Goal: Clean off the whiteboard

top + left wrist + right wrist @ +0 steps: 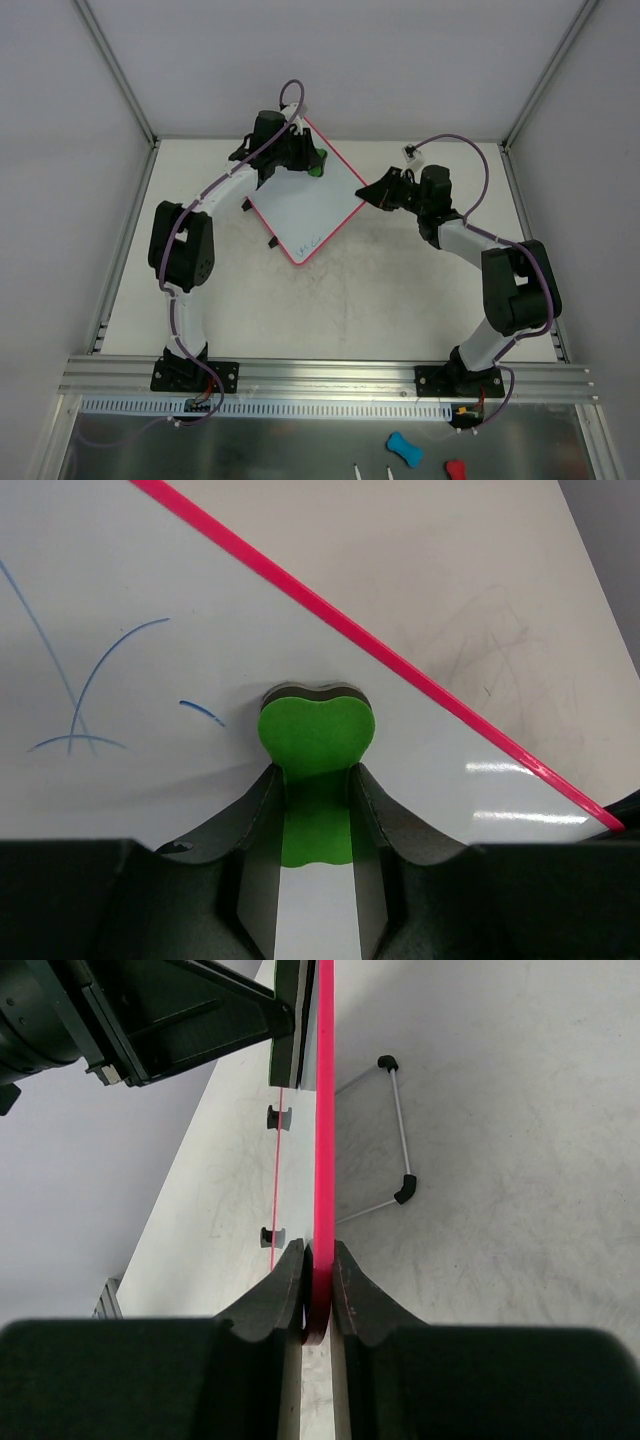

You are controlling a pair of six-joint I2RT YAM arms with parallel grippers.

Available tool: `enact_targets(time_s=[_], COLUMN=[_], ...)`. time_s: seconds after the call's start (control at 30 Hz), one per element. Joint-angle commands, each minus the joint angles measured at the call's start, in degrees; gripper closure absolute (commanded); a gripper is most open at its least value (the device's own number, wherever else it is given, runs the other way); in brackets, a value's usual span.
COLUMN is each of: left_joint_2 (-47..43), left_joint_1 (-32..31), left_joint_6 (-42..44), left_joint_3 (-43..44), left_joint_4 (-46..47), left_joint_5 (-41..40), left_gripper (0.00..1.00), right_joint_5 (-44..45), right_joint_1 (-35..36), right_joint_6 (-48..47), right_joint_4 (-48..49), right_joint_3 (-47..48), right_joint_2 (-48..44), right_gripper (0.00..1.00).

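The whiteboard [305, 205], square and white with a red-pink rim, lies turned like a diamond at the table's middle back. Blue pen strokes [90, 695] show on it in the left wrist view, and faint marks near its near corner in the top view. My left gripper [298, 152] is shut on the green bone-shaped eraser [315, 735], which rests flat on the board near its far rim [400, 665]. My right gripper [372, 192] is shut on the board's right corner; the rim [325, 1160] runs edge-on between its fingers.
A thin wire stand with black tips [400, 1125] sticks out behind the board. Two black clips [277, 1117] sit on its near left edge. A blue eraser [403, 448] and a red one [455, 469] lie on the metal shelf in front of the arm bases.
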Motion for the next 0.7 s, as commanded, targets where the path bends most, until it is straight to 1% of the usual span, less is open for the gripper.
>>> enact_targets(time_s=[0.0,0.07,0.1,0.13,0.2,0.4,0.6,0.67], left_joint_2=[4.33,6.79,7.93,8.98,10.92,11.28,8.56,8.55], left_joint_1=[-1.4,-0.44,0.26,0.97,3.34,9.4,12.66,13.71], left_joint_6=[3.21,2.34,0.77,-0.03,-2.83,-8.11,-9.35,-9.7], left_joint_3=[4.08,6.55,9.43,10.42,10.96,6.22,-0.02,-0.73], left_joint_4=[-5.17,-7.1,-8.42,-10.52,-11.16,-11.16,-11.25,-11.07], left_joint_5=[0.51,-0.37,-0.37,-0.02,0.33,-0.81,-3.27,-3.27], left_gripper=[1.0,1.0,1.0,1.0,1.0,1.0,1.0,1.0], right_joint_5=[-3.46,-3.46,-3.46,-3.46,-3.46,-3.46,-3.46,-3.55], right_joint_1=[1.73,1.72,1.72,1.81,1.81,1.81,1.72,1.72], right_joint_6=[-4.69,-4.6,-4.52,-4.52,-4.6,-4.6,-4.52,-4.6], right_joint_4=[0.46,0.46,0.54,0.46,0.46,0.54,0.54,0.54], right_joint_3=[1.11,1.11,1.11,1.11,1.02,1.11,1.11,1.11], right_joint_2=[0.08,-0.01,-0.01,-0.01,-0.1,-0.01,-0.01,-0.01], right_gripper=[1.0,1.0,1.0,1.0,1.0,1.0,1.0,1.0])
